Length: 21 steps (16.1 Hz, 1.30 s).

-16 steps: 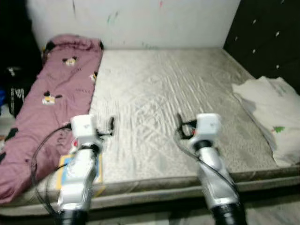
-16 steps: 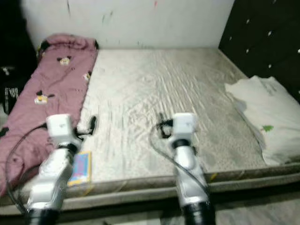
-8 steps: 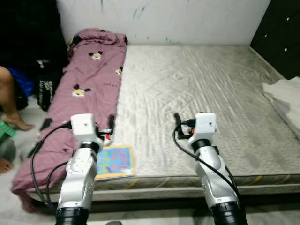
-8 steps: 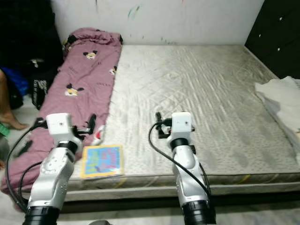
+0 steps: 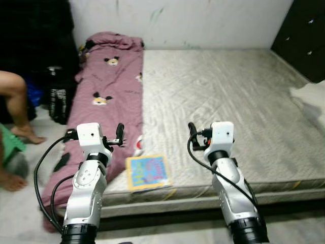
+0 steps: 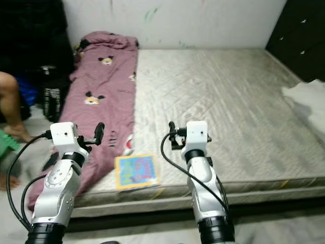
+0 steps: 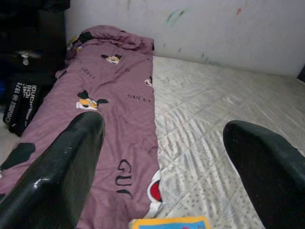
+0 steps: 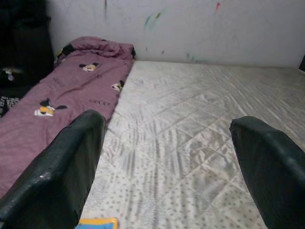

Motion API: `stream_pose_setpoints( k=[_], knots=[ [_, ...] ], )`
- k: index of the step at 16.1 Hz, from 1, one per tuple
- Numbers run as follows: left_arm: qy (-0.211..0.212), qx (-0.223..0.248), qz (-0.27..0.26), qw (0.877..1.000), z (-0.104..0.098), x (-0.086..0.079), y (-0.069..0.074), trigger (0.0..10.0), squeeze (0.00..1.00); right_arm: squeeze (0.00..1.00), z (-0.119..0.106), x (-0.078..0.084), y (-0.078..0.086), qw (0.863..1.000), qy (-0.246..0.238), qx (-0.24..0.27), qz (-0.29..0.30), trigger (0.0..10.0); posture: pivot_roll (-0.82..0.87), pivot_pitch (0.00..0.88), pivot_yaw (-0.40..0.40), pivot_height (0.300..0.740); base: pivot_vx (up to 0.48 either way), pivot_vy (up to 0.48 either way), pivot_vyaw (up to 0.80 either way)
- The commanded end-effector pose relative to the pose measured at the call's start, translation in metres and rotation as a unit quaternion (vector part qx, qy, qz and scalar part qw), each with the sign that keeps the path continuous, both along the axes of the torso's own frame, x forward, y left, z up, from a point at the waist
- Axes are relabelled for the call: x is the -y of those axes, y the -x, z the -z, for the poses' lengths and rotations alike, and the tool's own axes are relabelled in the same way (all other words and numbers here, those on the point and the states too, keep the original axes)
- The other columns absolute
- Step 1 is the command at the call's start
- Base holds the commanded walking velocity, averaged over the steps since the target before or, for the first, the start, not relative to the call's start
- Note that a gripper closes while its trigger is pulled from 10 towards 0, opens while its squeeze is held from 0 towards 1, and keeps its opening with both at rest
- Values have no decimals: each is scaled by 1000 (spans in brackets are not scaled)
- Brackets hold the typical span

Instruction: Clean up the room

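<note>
A long purple blanket with cartoon mice lies along the left side of the bare grey mattress, its near end hanging over the corner. A colourful picture book rests flat at the mattress's front edge, beside the blanket. Both arms are raised over the front edge. My left gripper is open and empty, above the blanket's near end, with the book just to its right. My right gripper is open and empty over bare mattress, right of the book. One black finger of the left gripper shows beside its wrist.
A white cloth lies at the mattress's right edge. A black bag stands on the floor left of the bed. A person's bare legs and something green are at the far left. A dark padded headboard rises on the right.
The camera has swung left: bed, blanket and book have slid rightwards in view, the white cloth is nearly out of frame, and the person's legs have come in. Both grippers hold the same pose.
</note>
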State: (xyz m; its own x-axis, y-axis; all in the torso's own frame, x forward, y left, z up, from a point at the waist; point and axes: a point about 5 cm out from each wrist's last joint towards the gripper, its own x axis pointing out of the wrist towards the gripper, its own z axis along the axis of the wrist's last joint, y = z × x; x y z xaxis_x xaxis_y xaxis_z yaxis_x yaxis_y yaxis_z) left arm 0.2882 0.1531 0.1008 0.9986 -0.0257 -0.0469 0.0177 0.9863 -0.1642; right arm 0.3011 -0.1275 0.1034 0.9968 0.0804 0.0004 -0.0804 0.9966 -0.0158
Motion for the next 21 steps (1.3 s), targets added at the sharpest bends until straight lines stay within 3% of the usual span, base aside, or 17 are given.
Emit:
stream_pose_setpoints(
  k=[1, 5, 9, 21],
  knots=[
    [4, -2, 10, 1000, 0, 8, -1, 10000, 0, 0, 3, 11, 1, 1000, 1, -8, 18, 10000, 26, 0, -5, 740, 0, 480, 0],
    [6, 1, 9, 1000, -1, 8, -3, 10000, 0, 0, 2, 10, 0, 1000, 4, -5, 16, 10000, 24, 0, -7, 740, 0, 424, 0],
    [20, 24, 23, 999, -6, 10, -1, 10000, 0, 0, 2, 11, -1, 1000, 6, -4, 15, 10000, 24, 0, -10, 740, 0, 0, 0],
    [10, 20, 30, 999, -4, 10, -1, 10000, 0, 0, 3, 9, -1, 1000, 4, -6, 15, 10000, 33, 0, -6, 740, 367, 0, 0]
  ],
)
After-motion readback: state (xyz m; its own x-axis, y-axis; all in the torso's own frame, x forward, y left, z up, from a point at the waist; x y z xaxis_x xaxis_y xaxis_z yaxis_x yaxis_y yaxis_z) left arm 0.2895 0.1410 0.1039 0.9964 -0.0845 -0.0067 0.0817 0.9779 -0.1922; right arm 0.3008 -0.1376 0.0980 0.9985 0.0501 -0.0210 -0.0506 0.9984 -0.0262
